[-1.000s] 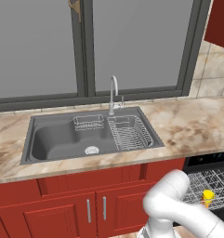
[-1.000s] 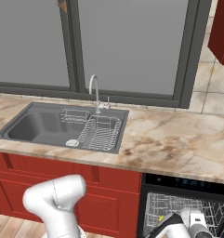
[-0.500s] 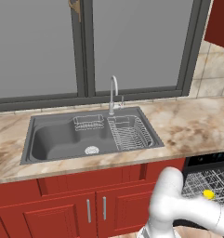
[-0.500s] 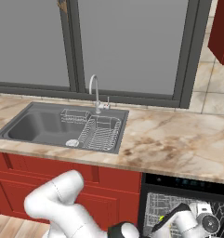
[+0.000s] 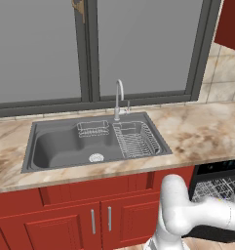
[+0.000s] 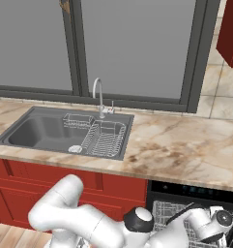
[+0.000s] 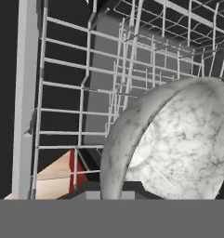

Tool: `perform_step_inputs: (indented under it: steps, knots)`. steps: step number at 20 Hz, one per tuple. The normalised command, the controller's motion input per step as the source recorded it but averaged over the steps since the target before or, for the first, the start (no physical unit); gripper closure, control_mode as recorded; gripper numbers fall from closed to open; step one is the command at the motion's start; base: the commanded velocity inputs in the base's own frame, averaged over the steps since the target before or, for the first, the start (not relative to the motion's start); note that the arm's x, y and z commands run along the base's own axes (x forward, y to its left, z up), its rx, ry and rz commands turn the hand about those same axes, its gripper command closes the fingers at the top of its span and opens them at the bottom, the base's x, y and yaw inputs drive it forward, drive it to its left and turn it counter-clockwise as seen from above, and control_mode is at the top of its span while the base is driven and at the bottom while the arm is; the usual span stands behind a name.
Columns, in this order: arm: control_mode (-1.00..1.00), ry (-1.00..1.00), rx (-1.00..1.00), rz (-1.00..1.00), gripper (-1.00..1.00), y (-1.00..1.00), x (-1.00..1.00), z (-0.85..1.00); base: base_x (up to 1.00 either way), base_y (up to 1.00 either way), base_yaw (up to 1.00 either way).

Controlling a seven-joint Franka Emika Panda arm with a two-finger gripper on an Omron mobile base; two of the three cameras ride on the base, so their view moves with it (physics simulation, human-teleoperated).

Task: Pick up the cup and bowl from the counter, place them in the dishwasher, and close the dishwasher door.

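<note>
A grey-white marbled bowl (image 7: 178, 144) stands on edge close in front of the hand, hollow side facing it, inside the dishwasher's wire rack (image 7: 113, 83). My gripper (image 7: 114, 191) is shut on the bowl's lower rim. In the base views my forearm (image 5: 211, 215) reaches low and right into the open black dishwasher (image 6: 185, 190), with the hand (image 6: 211, 225) over its rack (image 6: 168, 215). The counter (image 5: 202, 132) above carries no dishes. The cup and the dishwasher door are partly in view.
A grey steel sink (image 5: 65, 146) with a wire drainer (image 5: 138, 139) and a tap (image 5: 119, 100) is set into the counter left of the dishwasher. Red cabinet doors (image 5: 75, 222) stand below it. A large window runs behind.
My forearm has swung higher in the picture and further right over the dishwasher. It now covers most of a small yellow thing that showed in the rack in the earlier left base views.
</note>
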Motion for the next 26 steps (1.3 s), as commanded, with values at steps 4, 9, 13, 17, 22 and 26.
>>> perform_step_inputs:
  steps: [4, 9, 13, 17, 22, 26]
  knots:
    - [-1.0, -0.07, 0.0, 0.04, 1.0, -0.09, -0.31, -0.98, 0.0, 0.0, 0.0]
    - [-1.0, -0.11, -0.03, 0.04, 1.0, -0.01, -0.2, -0.92, 0.0, 0.0, 0.0]
    - [-1.0, -0.16, -0.07, 0.07, 1.0, 0.0, -0.33, -1.0, 0.0, 0.0, 0.0]
    - [-1.0, -0.17, -0.05, 0.09, 1.0, 0.0, -0.44, -1.0, 0.0, 0.0, 0.0]
    - [-1.0, -0.17, 0.0, 0.09, 1.0, 0.0, -0.26, -1.0, 0.0, 0.0, 0.0]
    - [-1.0, -0.16, 0.03, 0.13, 1.0, 0.0, -0.34, -1.0, 0.0, 0.0, 0.0]
